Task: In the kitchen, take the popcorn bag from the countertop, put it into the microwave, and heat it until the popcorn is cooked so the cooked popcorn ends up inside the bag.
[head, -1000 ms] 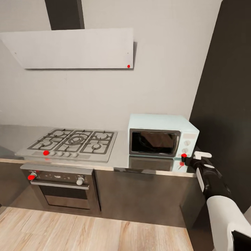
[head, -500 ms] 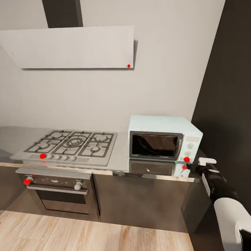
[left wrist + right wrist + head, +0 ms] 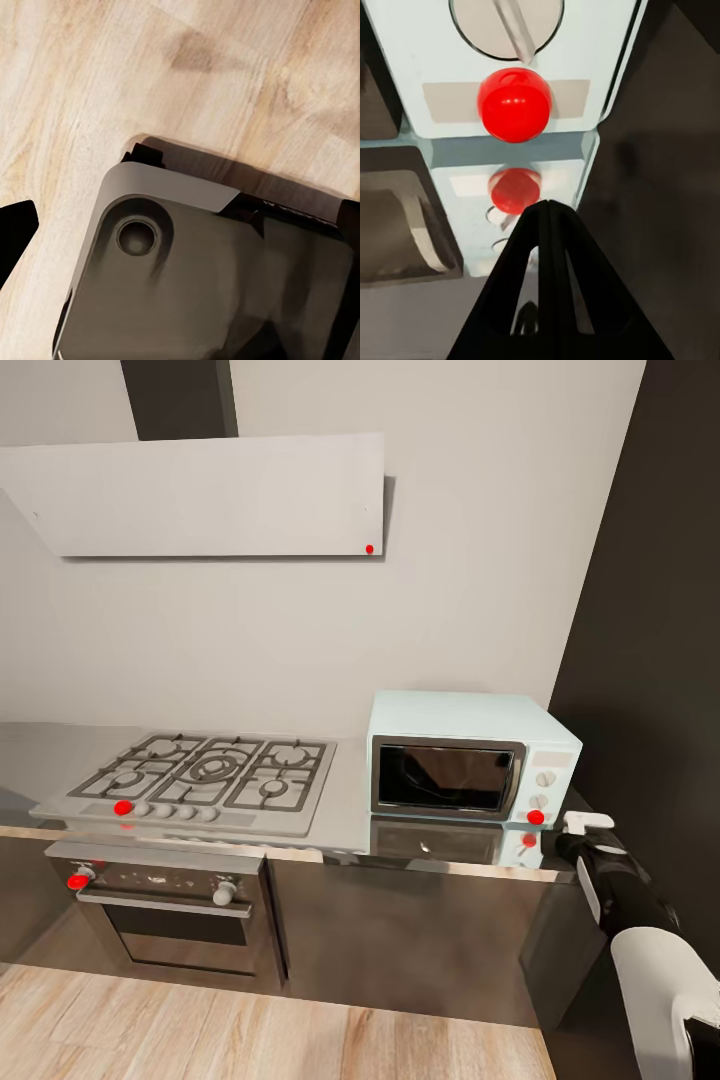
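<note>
Mint-white microwave (image 3: 470, 756), red button (image 3: 514, 103), black claw (image 3: 547, 217)

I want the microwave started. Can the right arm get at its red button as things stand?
Probably yes: the right gripper, fingers shut, is aimed at the red button on the microwave, with nothing between them.

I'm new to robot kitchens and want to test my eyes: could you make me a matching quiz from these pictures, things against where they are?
Things:
1. microwave
2. hob
3. oven
4. right pincer

Places:
A. below the hob
B. left of the microwave, on the counter
C. pointed at the microwave's red button
D. at the counter's right end

Pairs: 1-D, 2-B, 3-A, 4-C
</note>
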You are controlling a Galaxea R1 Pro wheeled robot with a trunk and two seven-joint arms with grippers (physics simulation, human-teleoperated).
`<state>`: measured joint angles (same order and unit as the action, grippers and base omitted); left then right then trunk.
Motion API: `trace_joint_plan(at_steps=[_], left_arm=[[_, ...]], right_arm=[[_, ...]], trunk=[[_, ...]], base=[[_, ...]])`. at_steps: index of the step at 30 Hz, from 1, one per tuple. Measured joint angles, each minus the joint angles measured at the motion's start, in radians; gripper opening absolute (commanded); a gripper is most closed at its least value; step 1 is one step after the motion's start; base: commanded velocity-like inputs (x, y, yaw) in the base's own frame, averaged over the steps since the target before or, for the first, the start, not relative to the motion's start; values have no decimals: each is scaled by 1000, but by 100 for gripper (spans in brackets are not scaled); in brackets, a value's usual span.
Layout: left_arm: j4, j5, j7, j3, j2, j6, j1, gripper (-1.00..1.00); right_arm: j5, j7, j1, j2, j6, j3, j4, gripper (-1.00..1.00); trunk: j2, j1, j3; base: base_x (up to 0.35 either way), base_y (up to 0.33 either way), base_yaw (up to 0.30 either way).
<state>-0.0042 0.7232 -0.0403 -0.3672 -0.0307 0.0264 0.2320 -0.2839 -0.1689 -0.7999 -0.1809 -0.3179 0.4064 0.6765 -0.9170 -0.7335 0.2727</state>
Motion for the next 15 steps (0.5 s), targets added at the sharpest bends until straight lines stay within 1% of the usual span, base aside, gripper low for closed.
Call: trace_joint_plan(at_steps=[7, 15], left_arm=[[0, 0, 1, 0, 0, 0, 0, 100], [0, -1, 1, 0, 0, 0, 0, 100]], right_arm=[[-2, 1, 0, -2, 1, -6, 3, -100], [-1, 2, 0, 1, 3, -6, -6, -100]], trunk=[[0, 0, 0], [0, 0, 0]], base=[[21, 0, 0], [218, 0, 0]])
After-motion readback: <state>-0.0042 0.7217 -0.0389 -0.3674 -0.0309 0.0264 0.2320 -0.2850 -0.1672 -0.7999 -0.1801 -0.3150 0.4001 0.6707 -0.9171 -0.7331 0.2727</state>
